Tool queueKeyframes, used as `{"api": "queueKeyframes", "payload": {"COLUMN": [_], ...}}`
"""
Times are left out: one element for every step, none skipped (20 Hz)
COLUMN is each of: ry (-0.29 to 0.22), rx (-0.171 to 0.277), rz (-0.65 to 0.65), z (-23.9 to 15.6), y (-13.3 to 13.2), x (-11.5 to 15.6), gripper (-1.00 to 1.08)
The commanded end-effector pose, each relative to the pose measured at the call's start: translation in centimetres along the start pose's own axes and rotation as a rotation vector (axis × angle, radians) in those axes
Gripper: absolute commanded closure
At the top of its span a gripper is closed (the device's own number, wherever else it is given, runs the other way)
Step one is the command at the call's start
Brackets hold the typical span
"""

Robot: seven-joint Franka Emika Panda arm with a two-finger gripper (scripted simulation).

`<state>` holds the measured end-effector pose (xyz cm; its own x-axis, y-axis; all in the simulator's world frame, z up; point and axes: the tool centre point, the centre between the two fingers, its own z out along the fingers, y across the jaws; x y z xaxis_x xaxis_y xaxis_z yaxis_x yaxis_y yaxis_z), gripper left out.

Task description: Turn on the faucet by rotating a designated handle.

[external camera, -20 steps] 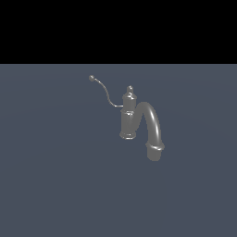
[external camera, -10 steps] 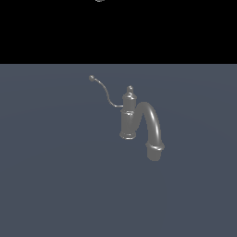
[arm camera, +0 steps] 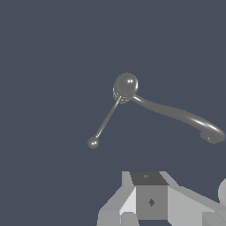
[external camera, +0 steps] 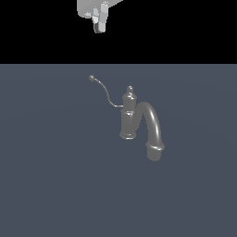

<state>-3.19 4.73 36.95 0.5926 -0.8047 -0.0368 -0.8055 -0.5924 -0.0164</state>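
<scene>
Overhead, at twelve o'clock in the exterior view, pincer [external camera: 99, 24] high above the desk [external camera: 51, 185], holding nothing; fingers close together, opening impossible to tell. Well below, faucet [external camera: 128, 115] upright near the desk's middle, thick arched spout [external camera: 152, 127] curving toward five o'clock. Handle [external camera: 105, 91] running from the column toward ten o'clock, ending in a small ball tip [external camera: 91, 77], well apart from the pincer.

The gripper [external camera: 98, 25] hangs high, pointing down, holding nothing.
</scene>
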Motion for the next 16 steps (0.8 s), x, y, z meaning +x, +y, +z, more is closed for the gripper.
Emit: {"api": "queueKeyframes", "payload": {"ry": [0.002,0.003,0.005,0.006,0.007,0.009,0.010,0.012,0.014,0.016,0.018,0.020,0.022,0.023,0.025,0.027], "rx": [-0.001,-0.001,-0.002,-0.002,-0.002,-0.003,-0.003,-0.004,-0.004,-0.005,-0.005,-0.005,-0.006,-0.006,-0.006,-0.006], "rz": [0.062,0.086,0.110,0.135,0.159,0.183,0.207,0.231,0.255,0.279,0.302,0.325,0.346,0.366,0.385,0.402], "z": [1.3,1.8,2.4,2.9,3.4,4.0,4.6,5.2,5.7,6.3,6.9,7.5,8.0,8.6,9.0,9.5], "y": [-1.2,-1.6,-2.1,-2.5,-3.0,-3.4,-3.8,-4.2,-4.7,-5.1,-5.5,-5.8,-6.2,-6.5,-6.8,-7.1], "x": [0.4,0.6,0.8,0.9,1.1,1.2,1.4,1.5,1.7,1.8,1.9,2.1,2.2,2.3,2.3,2.4], "gripper": [1.08,1.08,1.08,1.08,1.08,1.08,1.08,1.08,1.08,1.08,1.08,1.08,1.08,1.08,1.08,1.08]}}
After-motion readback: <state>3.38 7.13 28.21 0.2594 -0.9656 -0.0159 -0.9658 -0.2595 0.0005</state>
